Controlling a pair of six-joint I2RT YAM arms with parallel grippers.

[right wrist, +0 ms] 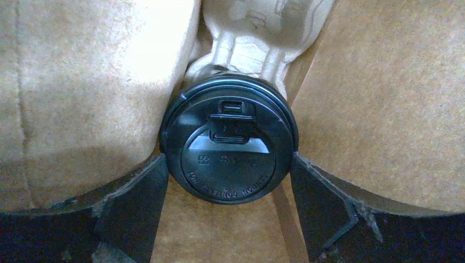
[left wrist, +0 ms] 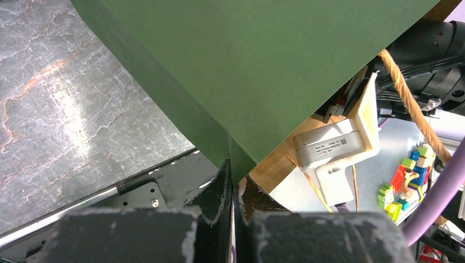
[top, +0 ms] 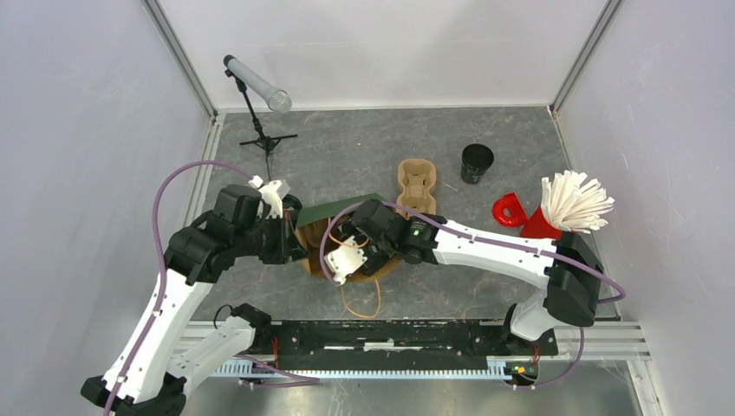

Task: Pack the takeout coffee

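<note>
Jaws of the left pincer [left wrist: 234, 176] nip the green edge of the paper bag [left wrist: 263, 66], and inside that bag the right pincer [right wrist: 227, 159] clasps the takeout coffee [right wrist: 236, 129] by its lid (black, sip tab showing), pulp tray [right wrist: 252, 33] just beyond.

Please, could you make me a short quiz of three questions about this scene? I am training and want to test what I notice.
1. True or false: the left hand is open.
2. What stands between the fingers of the right hand? A) a spoon B) the takeout coffee C) a bottle
3. Fill in: the lidless black cup stands ___ the green bag.
Key: 1 false, it is shut on the bag's edge; 2 B; 3 outside.
</note>
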